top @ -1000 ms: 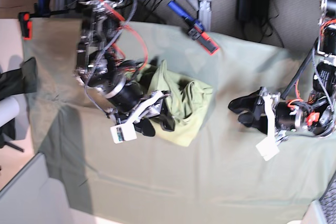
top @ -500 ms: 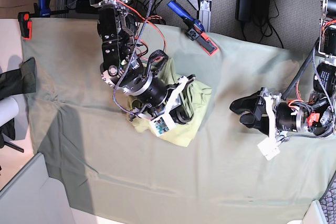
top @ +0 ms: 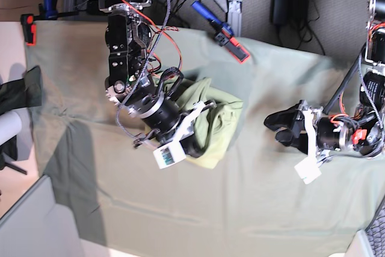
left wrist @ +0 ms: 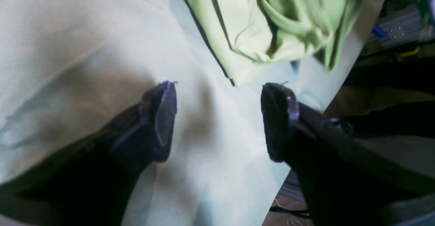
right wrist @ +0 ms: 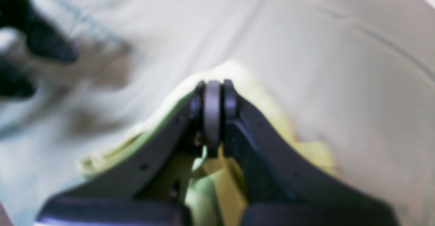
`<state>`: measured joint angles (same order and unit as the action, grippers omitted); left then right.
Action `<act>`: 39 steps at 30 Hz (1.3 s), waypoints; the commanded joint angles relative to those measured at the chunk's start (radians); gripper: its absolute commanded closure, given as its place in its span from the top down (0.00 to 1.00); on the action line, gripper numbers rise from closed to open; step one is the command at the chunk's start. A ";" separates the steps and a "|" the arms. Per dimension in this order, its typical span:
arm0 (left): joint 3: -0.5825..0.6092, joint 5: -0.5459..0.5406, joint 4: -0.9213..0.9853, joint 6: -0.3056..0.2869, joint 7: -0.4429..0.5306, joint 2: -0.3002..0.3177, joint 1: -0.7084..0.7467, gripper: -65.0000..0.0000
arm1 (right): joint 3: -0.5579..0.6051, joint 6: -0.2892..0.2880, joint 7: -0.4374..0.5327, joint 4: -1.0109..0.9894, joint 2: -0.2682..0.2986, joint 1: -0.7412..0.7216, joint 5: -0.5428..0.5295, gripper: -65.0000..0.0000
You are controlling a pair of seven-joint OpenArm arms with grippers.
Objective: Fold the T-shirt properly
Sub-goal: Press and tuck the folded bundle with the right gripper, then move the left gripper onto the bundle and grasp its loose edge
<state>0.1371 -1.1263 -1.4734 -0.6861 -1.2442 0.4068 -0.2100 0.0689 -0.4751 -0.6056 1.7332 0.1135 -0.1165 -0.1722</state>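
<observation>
Right gripper (right wrist: 213, 117) fingers closed, seemingly pinching the bunched T-shirt (top: 219, 121), left gripper (left wrist: 219, 117) fingers spread over table cloth (top: 198, 209)

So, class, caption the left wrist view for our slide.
Open left gripper hovers over the table cloth, short of the crumpled T-shirt.

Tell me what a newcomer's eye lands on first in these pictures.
First, the pale yellow-green cotton T-shirt, crumpled in a heap near the middle of the duller grey-green table cloth. Next, the right gripper on top of that heap, shut on a fold of the fabric, under a tangle of red and black wires. The left gripper sits open and empty off to the shirt's side, fingers spread just short of its edge.
</observation>
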 commanded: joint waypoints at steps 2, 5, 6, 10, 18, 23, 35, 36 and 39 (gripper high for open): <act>-0.006 -0.018 -0.017 -0.012 0.017 0.009 -0.019 0.64 | -0.031 -0.015 0.033 0.015 0.000 -0.038 -0.040 0.00; -0.006 -0.017 -0.017 -0.012 0.017 0.009 -0.019 0.64 | -0.063 -0.015 0.033 0.015 0.000 -0.065 -0.056 0.00; -0.006 -0.014 -0.017 -0.012 0.017 0.009 -0.019 0.64 | -0.070 -0.015 0.032 0.015 0.000 -0.077 -0.056 0.00; -0.006 -0.013 -0.017 -0.012 0.017 0.009 -0.019 0.64 | -0.083 -0.015 0.029 0.015 0.000 -0.115 -0.056 0.00; -0.006 -0.010 -0.017 -0.012 0.017 0.010 -0.019 0.64 | -0.076 -0.015 0.025 0.011 -0.025 -0.156 -0.056 0.00; -0.006 -0.010 -0.017 -0.012 0.017 0.009 -0.019 0.64 | -0.047 -0.015 0.026 -0.072 -0.045 -0.155 -0.071 0.00; -0.006 -0.014 -0.017 -0.012 -0.002 0.012 -0.014 0.64 | -0.057 -0.016 -0.005 -0.051 -0.045 -0.156 -0.209 0.67; -0.006 -0.014 -0.022 -0.012 -0.021 0.013 -0.013 0.64 | -0.074 -0.016 -0.024 -0.028 -0.044 -0.157 -0.209 0.67; -0.006 -0.013 -0.105 -0.012 -0.031 0.027 0.028 0.64 | -0.161 -0.016 -0.058 0.029 -0.041 -0.158 -0.209 0.65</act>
<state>0.1364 -1.1122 -1.5585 -0.6857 -1.2903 0.4248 -0.1589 -0.0895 -0.4751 -0.6857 1.7451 0.0669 -0.2497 -0.3676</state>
